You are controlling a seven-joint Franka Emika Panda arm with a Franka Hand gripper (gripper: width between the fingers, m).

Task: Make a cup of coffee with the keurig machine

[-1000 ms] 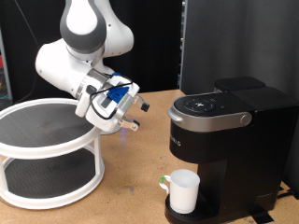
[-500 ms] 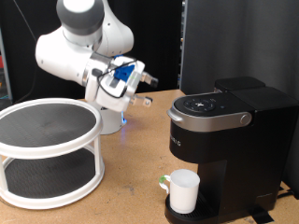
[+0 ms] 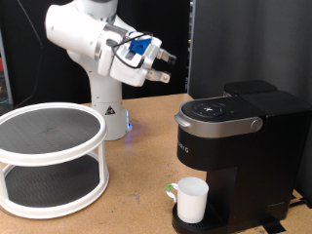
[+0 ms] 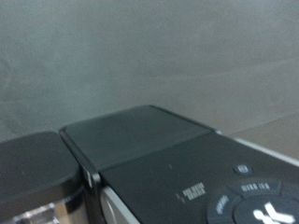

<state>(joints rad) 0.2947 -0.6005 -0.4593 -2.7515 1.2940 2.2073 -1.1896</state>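
Cup already seated on drip base under keurig machine. Gripper raised at machine's ten o'clock, empty, fingers spread apart. Likely approaching control panel; needs precise button press.

Glossy white rounded arm segments, grey joint, blue-fronted gripper (short dark fingers), conical white base
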